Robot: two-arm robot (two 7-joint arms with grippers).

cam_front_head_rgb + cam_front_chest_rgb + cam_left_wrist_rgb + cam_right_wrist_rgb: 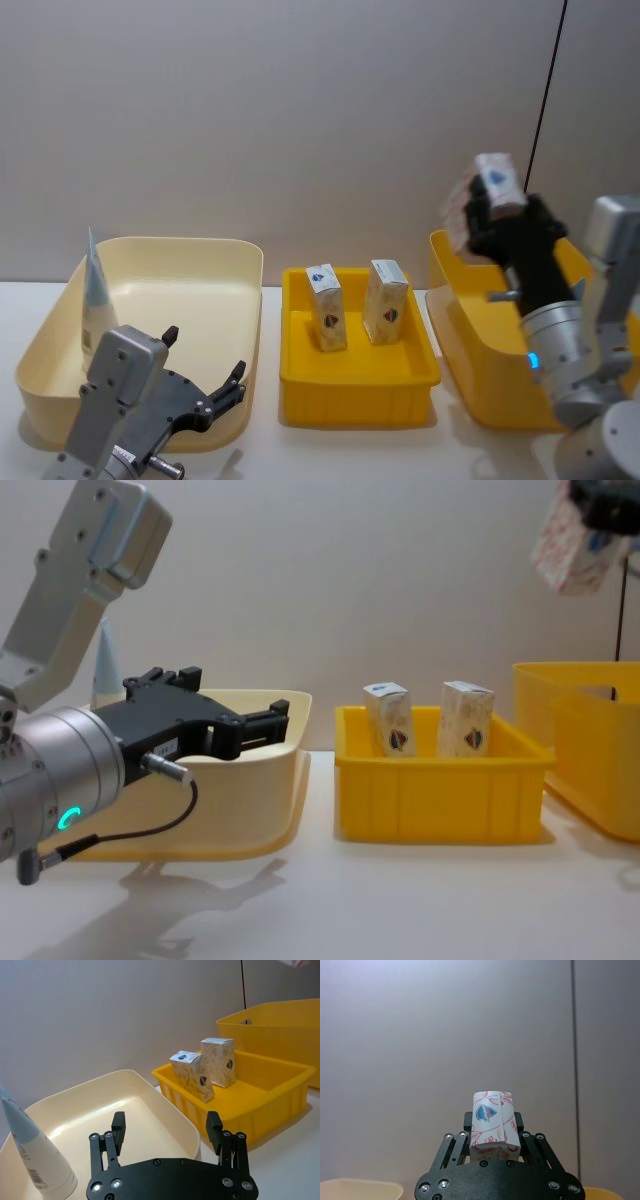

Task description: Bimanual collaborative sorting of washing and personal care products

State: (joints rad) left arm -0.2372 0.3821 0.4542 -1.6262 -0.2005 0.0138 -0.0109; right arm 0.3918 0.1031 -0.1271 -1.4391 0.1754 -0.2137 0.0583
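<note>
The little white carton (497, 182) is up in the air, pinched tight in the right gripper (500, 215), high above the big yellow bin (470, 330) on the right. In the right wrist view you can see its blue badge and red flowers poking up between the two fingers.

I think the job now is to put it into the big yellow bin on the right, not the small yellow tray (357, 375) in the middle, where two more cartons (327, 307) like it stand side by side. To do it well, the arm should keep the carton high until it is right over the bin, then come down inside and let go only when the carton is low. It should go slow, since the carton could tip if bumped. The bin's wall is also in the way if the arm drops too soon.

On the left, a pale-blue tube (96, 300) leans in the corner of the cream tub (200, 250). The left gripper (205, 385) hangs by the tub's front rim, fingers spread wide, holding nothing.
</note>
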